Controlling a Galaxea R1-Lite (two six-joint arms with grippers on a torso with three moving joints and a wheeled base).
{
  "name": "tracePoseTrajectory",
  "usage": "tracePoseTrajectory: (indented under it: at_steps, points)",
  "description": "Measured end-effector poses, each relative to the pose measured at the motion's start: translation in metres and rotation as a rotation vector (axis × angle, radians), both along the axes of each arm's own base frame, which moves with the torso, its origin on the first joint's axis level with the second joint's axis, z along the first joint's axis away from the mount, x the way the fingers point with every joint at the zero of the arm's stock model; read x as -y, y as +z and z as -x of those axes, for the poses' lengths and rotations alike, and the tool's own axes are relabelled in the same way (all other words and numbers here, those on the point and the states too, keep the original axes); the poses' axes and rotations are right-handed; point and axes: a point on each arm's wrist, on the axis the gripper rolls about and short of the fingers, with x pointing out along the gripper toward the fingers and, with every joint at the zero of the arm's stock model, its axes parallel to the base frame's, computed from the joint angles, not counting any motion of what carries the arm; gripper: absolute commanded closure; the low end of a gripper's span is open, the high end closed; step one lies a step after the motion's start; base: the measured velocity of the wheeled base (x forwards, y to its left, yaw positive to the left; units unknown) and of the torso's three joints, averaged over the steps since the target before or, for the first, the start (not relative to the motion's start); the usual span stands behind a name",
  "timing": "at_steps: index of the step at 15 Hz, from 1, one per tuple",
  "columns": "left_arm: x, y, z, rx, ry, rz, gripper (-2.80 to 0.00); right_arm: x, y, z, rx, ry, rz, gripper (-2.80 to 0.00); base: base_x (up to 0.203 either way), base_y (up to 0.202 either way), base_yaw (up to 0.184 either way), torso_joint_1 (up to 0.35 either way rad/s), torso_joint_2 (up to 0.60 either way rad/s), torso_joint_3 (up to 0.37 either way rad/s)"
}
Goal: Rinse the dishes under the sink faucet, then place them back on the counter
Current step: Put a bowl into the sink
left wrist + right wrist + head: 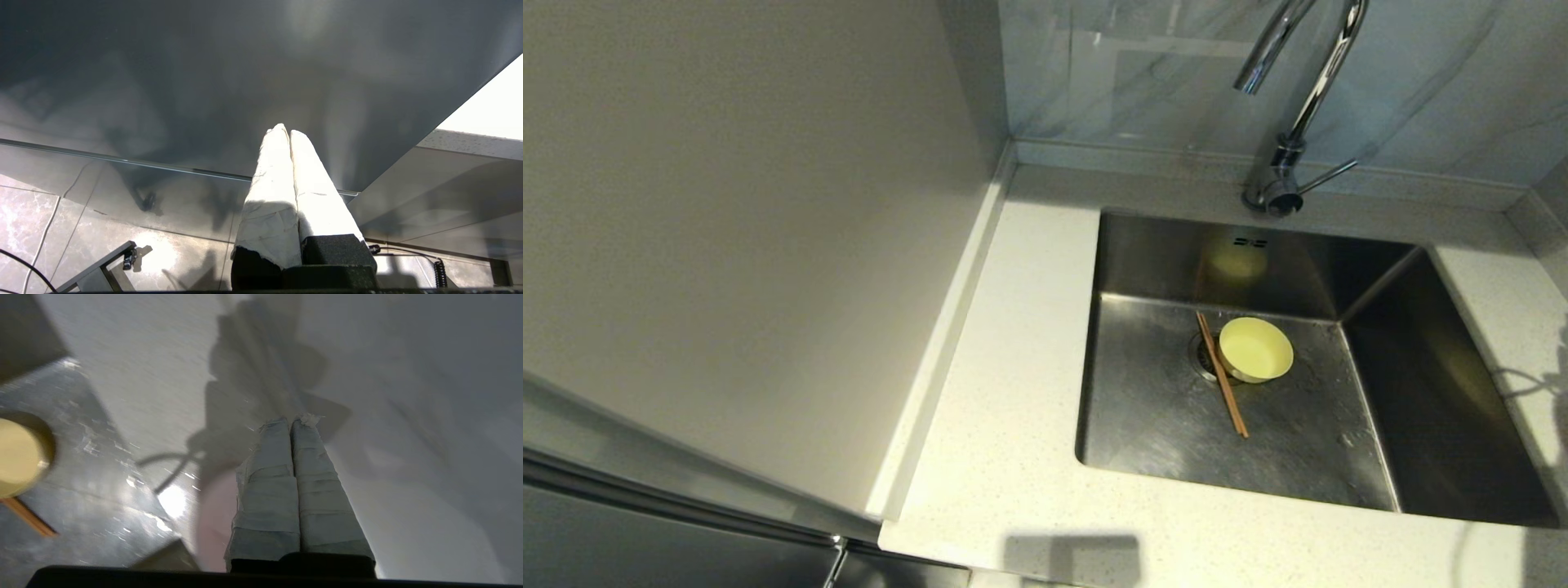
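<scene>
The pale-yellow bowl [1255, 349] sits upright on the floor of the sink [1160, 408], beside the drain strainer [1202, 359]. The brown chopsticks [1223, 377] lie against its left side. The chrome faucet [1307, 90] arches over the basin's back edge. Neither gripper shows in the head view. In the right wrist view my right gripper [292, 421] is shut with nothing between its fingers, over the pale counter [408, 498]. A blurred pale-pink dish [212, 522] lies just beneath it. The bowl [16, 457] and a chopstick [28, 516] show off to one side.
My left gripper [286, 130] is parked low and shut, facing a dark cabinet front above a tiled floor. A beige wall panel [727, 229] borders the counter [1013, 367] on the left. The faucet's lever [1327, 175] points right. An arm's shadow falls on the right counter strip.
</scene>
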Motion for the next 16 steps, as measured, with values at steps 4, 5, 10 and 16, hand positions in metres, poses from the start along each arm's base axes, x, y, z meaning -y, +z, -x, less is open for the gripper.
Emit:
tracePoseTrajectory:
  at_steps: [4,5,10,16]
  points:
    - [0.000,0.000,0.000,0.000,0.000,0.000,0.00,-0.002,-0.014,0.031,-0.032,0.070,-0.051,-2.80,0.000,0.000,0.000,0.000,0.00,0.000]
    - [0.000,0.000,0.000,0.000,0.000,0.000,0.00,-0.008,-0.016,0.036,-0.032,0.104,-0.094,-2.80,0.000,0.000,0.000,0.000,0.00,0.000]
    - [0.000,0.000,0.000,0.000,0.000,0.000,0.00,-0.041,-0.031,0.040,-0.060,0.250,-0.228,-2.80,0.000,0.000,0.000,0.000,0.00,0.000]
    - [0.000,0.000,0.000,0.000,0.000,0.000,0.00,-0.038,-0.075,0.001,-0.125,0.239,-0.145,-2.80,0.000,0.000,0.000,0.000,0.00,0.000]
